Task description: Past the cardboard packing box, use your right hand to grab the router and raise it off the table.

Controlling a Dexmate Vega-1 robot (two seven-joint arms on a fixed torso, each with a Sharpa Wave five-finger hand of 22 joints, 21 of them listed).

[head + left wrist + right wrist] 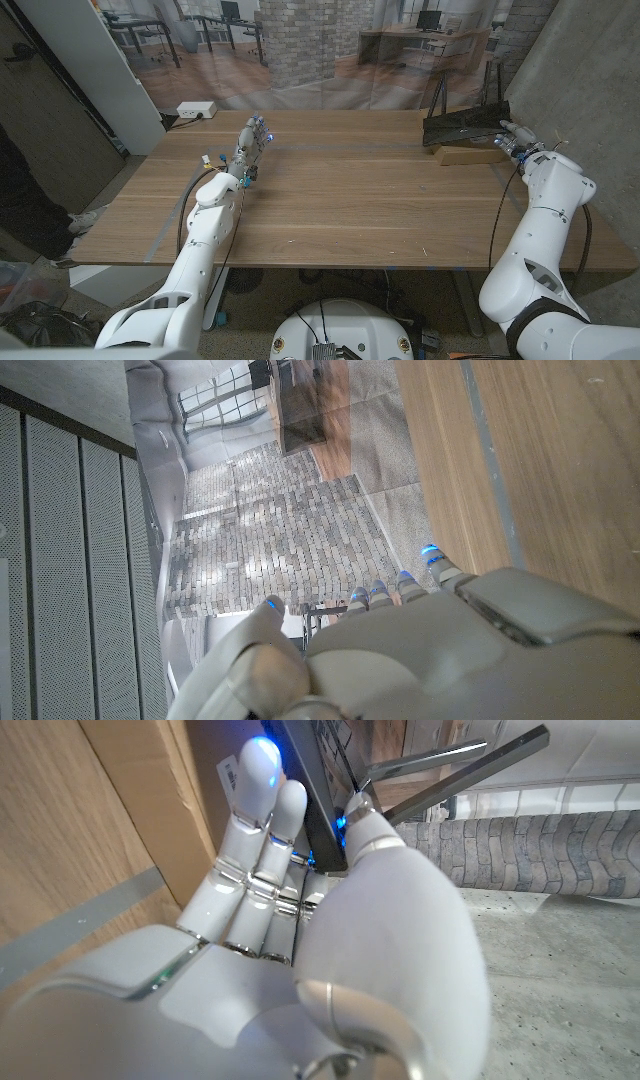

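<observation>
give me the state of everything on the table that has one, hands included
router: black, antennas up, held by the right hand, right end lifted off the cardboard box
cardboard box: flat on the table's far right, closed as far as shows
right hand: holding the router, fingers closed on its edge
left hand: open, holding nothing, fingers straight
white device: on the table's back left corner

Black router [462, 127] — antennas up — right end lifted off flat cardboard box [470, 154]
</observation>
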